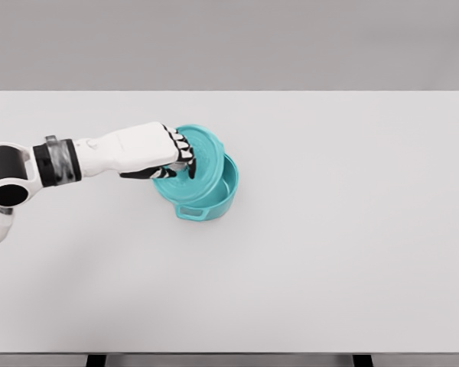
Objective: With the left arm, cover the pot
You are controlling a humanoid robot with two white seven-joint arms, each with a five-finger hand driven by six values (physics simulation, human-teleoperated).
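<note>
The left arm (76,159) comes in from the picture's left edge and reaches across the white table (352,229) toward its middle. At its end the left hand (167,157) has its fingers curled down over the teal lid (203,153), apparently pinching the knob at its centre, though the knob itself is hidden under the fingers, so the exact grip is a guess.

Just right of the hand, the lid sits tilted and off-centre: its far-left part overhangs the rim while the near-right part of the teal pot (210,200) lies uncovered, the inside wall showing as a crescent. The pot stands on the table a little left of centre, one handle facing the camera. The right arm is not in view.

The step in hand looks like seating the lid. To do it well, the hand should carry the lid toward the open crescent, to the right and nearer the camera, level it so the edge meets the rim all round, then lower gently and let go only once it rests flat. Pushing sideways while tilted could nudge the pot along.
</note>
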